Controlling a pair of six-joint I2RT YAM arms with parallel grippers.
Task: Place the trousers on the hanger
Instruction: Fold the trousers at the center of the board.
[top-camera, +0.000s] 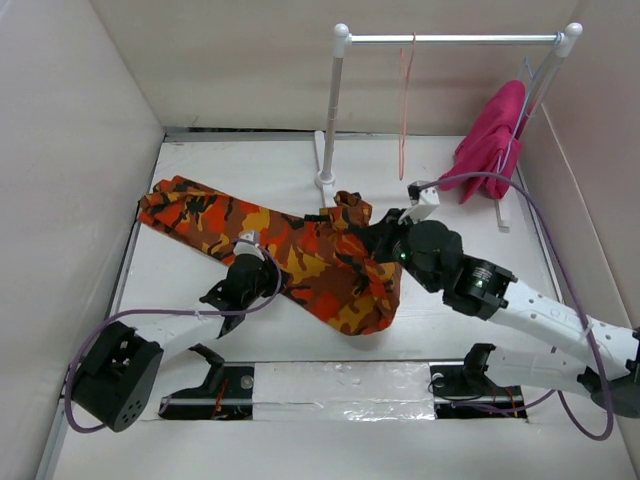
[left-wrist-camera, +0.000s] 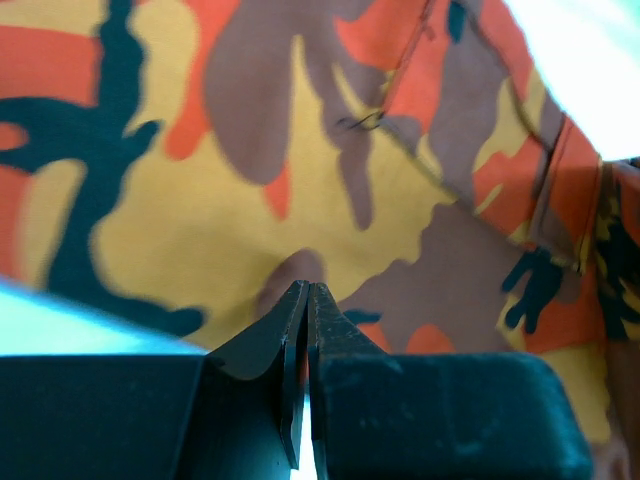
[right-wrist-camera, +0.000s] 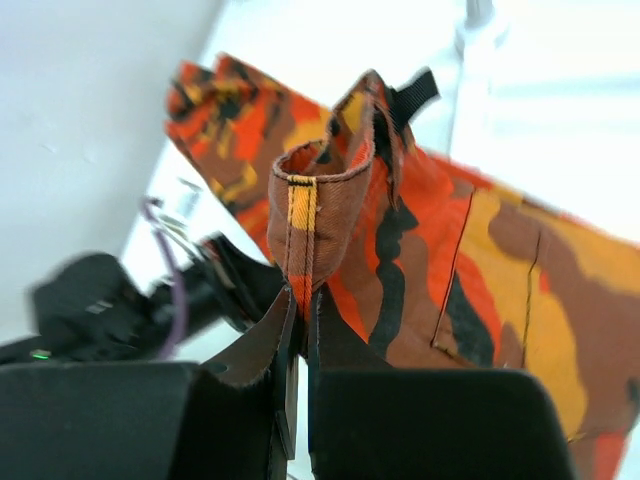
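Trousers (top-camera: 290, 250) diagonal, legs far-left, waistband near-right in right hand (right-wrist-camera: 297, 297).

The top camera looks down from above and behind the arm bases, taking in the whole bench (top-camera: 250, 170), with the rail (top-camera: 450, 40) at twelve o'clock. The left wrist camera peers past the left hand (left-wrist-camera: 306, 290), very close to the trousers (left-wrist-camera: 250, 200). The right wrist camera looks low past the right hand (right-wrist-camera: 297, 300) toward nine o'clock and catches the left arm (right-wrist-camera: 100, 310). All three views share the trousers.
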